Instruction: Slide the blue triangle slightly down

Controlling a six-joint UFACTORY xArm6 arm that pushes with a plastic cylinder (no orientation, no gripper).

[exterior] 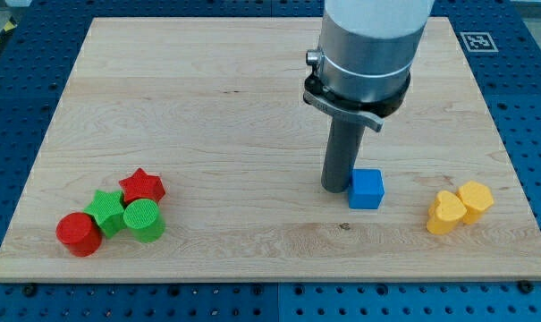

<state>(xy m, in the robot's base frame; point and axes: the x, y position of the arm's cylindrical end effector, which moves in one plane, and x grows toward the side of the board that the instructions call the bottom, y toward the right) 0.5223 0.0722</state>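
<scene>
A blue block [367, 188] lies on the wooden board [207, 98], right of centre toward the view's bottom. From this angle it looks squarish; I cannot make out a triangle shape. My dark rod comes down from the grey arm at the view's top. My tip [335, 189] rests on the board against the blue block's left side, touching or nearly touching it.
At the view's bottom left, a red star [141, 185], a green star [106, 211], a green cylinder [145, 220] and a red cylinder [78, 233] sit clustered. At the bottom right, a yellow heart [445, 213] touches a yellow hexagon [475, 199].
</scene>
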